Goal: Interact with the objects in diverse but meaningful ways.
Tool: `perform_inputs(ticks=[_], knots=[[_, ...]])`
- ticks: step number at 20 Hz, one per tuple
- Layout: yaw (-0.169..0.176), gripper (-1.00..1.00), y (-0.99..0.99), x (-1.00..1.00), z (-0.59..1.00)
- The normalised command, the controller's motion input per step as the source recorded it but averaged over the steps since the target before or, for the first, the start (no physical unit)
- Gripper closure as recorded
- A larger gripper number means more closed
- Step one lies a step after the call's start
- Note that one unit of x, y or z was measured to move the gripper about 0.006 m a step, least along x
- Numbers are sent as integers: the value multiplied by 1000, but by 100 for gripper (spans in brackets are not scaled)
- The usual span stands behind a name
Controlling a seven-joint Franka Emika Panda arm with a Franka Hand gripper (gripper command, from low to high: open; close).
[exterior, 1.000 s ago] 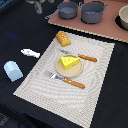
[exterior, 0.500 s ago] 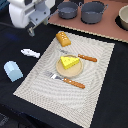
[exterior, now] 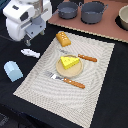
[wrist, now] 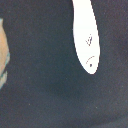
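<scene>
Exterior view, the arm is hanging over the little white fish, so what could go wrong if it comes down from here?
The white fish is thin and lies flat on the dark cloth, so fingers may slide over it instead of catching it. The blue block and the placemat's edge flank it, so a wide approach might nudge either. The wrist view shows the fish right of centre, so alignment may be off.

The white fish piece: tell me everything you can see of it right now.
The white fish piece is small, flat and glossy like plastic, lying flat on the black tabletop, off the woven placemat toward the exterior view's left. The wrist view shows an elongated rounded body with faint embossed marks, one eye-like. Nothing touches it; the gripper hangs above, its fingers indistinct.
</scene>
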Motion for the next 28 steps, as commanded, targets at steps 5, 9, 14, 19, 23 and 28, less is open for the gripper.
perform_inputs(ticks=[5,9,14,19,23,28], knots=[[82,-100,-102,-157,-468],[74,-100,-29,-104,-474],[44,-100,-35,-169,-373],[4,-100,15,-290,-259],[3,-100,0,-272,-306],[3,-100,5,-236,-363]])
